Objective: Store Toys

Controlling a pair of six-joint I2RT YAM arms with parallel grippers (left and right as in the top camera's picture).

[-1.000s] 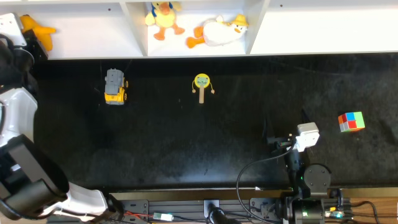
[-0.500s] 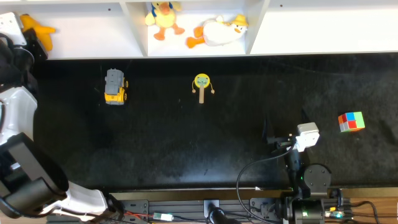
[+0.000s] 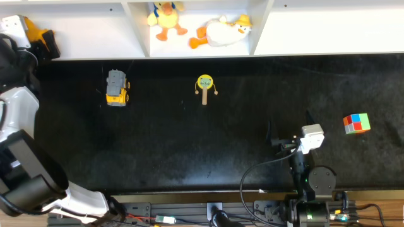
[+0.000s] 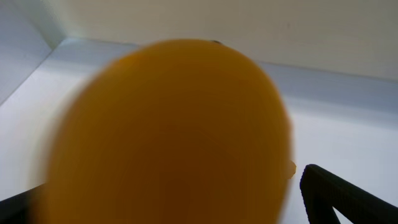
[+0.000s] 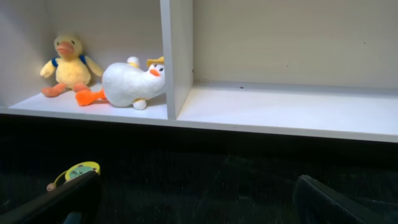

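Note:
My left gripper (image 3: 43,39) is inside the left compartment of the white shelf (image 3: 95,47), opening around an orange plush toy (image 3: 33,26). That toy (image 4: 168,130) bulges between the black fingers (image 4: 348,199) in the left wrist view. A grey and yellow toy truck (image 3: 117,87) and a yellow rattle (image 3: 204,85) lie on the black mat in front of the shelf. A coloured cube (image 3: 356,123) sits at the right. My right gripper (image 3: 289,127) hovers open and empty low over the mat, facing the shelf.
A yellow duck (image 3: 166,16) and a white duck (image 3: 222,30) rest in the middle compartment, as do the same yellow duck (image 5: 67,65) and white duck (image 5: 129,84) in the right wrist view. The right compartment (image 5: 292,109) holds nothing. The rattle (image 5: 78,171) lies ahead of the right gripper.
The left gripper has opened around the orange toy. The right arm has not moved.

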